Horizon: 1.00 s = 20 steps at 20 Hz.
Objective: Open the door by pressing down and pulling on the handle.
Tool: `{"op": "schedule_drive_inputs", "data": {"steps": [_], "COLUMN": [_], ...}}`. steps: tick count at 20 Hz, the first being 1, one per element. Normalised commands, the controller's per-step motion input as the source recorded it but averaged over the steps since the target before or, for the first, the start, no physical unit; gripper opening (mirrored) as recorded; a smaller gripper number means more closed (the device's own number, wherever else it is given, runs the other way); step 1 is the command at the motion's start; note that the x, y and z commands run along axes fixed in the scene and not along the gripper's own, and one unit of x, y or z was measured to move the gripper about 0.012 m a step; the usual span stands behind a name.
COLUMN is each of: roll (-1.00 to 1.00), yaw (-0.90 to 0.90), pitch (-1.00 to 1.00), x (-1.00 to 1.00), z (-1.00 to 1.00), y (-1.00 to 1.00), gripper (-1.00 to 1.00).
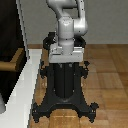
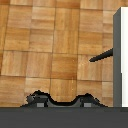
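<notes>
Brass-tan handle [image 1: 11, 62] cut by frame edge; jaws visible just below the hand.

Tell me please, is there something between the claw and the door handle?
Nothing visible blocks the way. The claw hangs above the black pedestal, and the handle sticks out from the door at the exterior view's left. Only open air shows between them; the white frame stands beside the handle, not across the path.

Matt dark door [image 1: 9, 37], brass-tan, seemingly metal handle [image 1: 12, 61], white frame [image 1: 27, 75], wood-block floor [image 2: 45, 45].
</notes>
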Motion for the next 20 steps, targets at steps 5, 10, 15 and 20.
{"op": "schedule_drive_inputs", "data": {"steps": [5,10,15,20], "roll": [0.00,0.00,0.00,0.00], "yaw": [0.00,0.00,0.00,0.00], "pitch": [0.00,0.00,0.00,0.00], "x": [0.00,0.00,0.00,0.00], "z": [0.00,0.00,0.40,0.40], "y": [0.00,0.00,0.00,0.00], "gripper": [1.00,1.00,1.00,1.00]}}
